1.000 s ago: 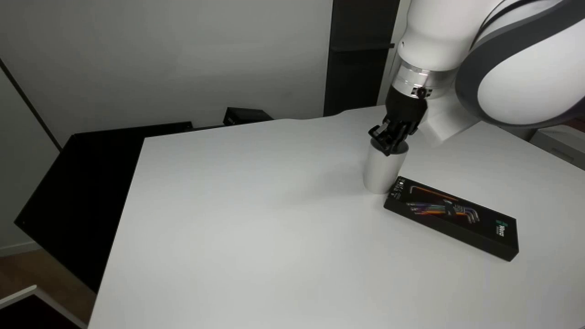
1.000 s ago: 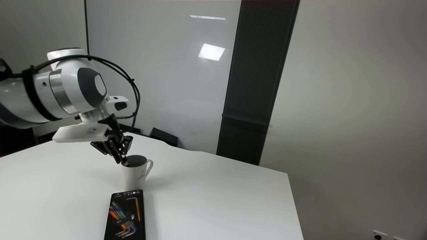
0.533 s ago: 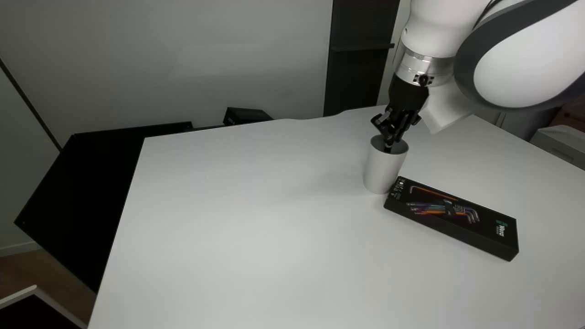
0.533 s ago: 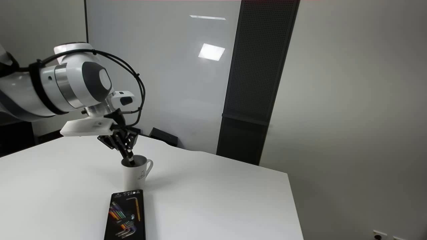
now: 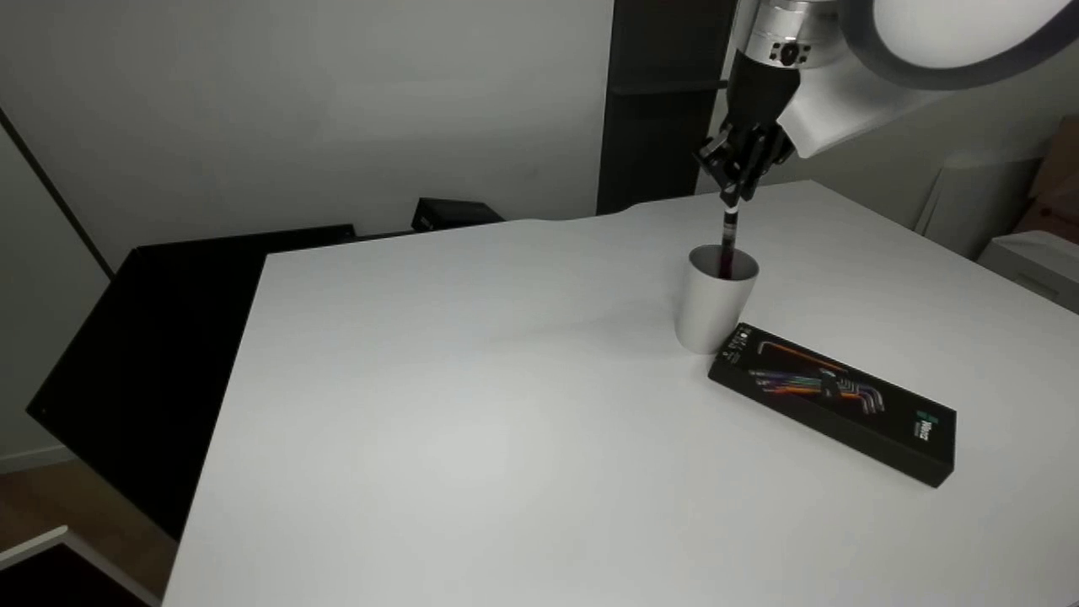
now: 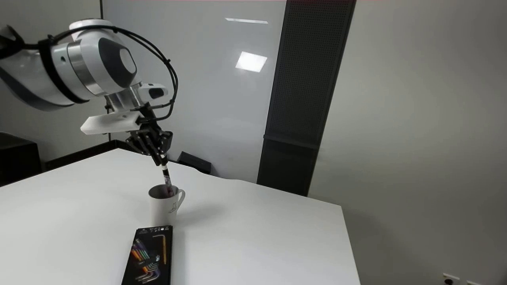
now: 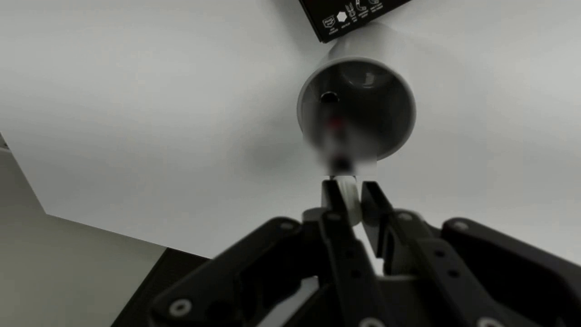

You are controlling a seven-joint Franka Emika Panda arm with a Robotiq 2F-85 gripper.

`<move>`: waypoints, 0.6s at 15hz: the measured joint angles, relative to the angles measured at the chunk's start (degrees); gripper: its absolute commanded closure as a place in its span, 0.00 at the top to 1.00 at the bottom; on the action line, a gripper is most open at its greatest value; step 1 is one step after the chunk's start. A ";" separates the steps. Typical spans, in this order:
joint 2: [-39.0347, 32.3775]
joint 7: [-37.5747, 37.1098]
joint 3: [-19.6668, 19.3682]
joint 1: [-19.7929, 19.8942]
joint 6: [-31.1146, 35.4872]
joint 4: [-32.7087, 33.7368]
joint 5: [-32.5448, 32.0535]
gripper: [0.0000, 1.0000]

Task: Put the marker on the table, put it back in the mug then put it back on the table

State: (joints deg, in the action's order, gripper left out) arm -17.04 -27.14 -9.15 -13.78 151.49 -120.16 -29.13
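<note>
The white mug [image 5: 712, 308] stands upright on the white table [image 5: 472, 405]; it also shows in an exterior view [image 6: 163, 211], with its handle, and in the wrist view [image 7: 363, 43]. My gripper [image 5: 736, 196] is above the mug's mouth, shut on the top end of the marker [image 5: 729, 229]. In an exterior view the gripper [image 6: 161, 159] holds the marker [image 6: 166, 178] slightly tilted. The marker's lower part is inside the mug. In the wrist view the marker's whitish end [image 7: 349, 200] sits between the fingertips [image 7: 352, 188]; its lower part is blurred.
A black box with pictured hex keys [image 5: 834, 405] lies at the foot of the mug; it also shows in an exterior view [image 6: 148, 255]. A dark box [image 5: 455, 213] is behind the table's far edge. The wall [image 6: 396, 118] rises behind the table.
My gripper has risen from the mug's mouth to above it, drawing the marker up so more of it shows. The mug and the black box have shifted slightly.
</note>
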 measured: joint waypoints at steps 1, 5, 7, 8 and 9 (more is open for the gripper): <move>0.71 0.00 0.00 0.06 -1.07 0.48 0.00 0.07; 3.78 -0.01 0.09 0.99 -4.91 1.67 -0.01 0.07; 5.25 0.01 0.23 2.04 -6.61 2.01 -0.03 0.07; 5.92 0.02 0.31 2.67 -7.46 2.10 -0.07 0.07; 6.56 0.02 0.35 3.38 -8.38 2.12 -0.13 0.07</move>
State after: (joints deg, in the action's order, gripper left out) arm -10.48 -27.12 -8.79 -10.40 143.11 -118.05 -29.26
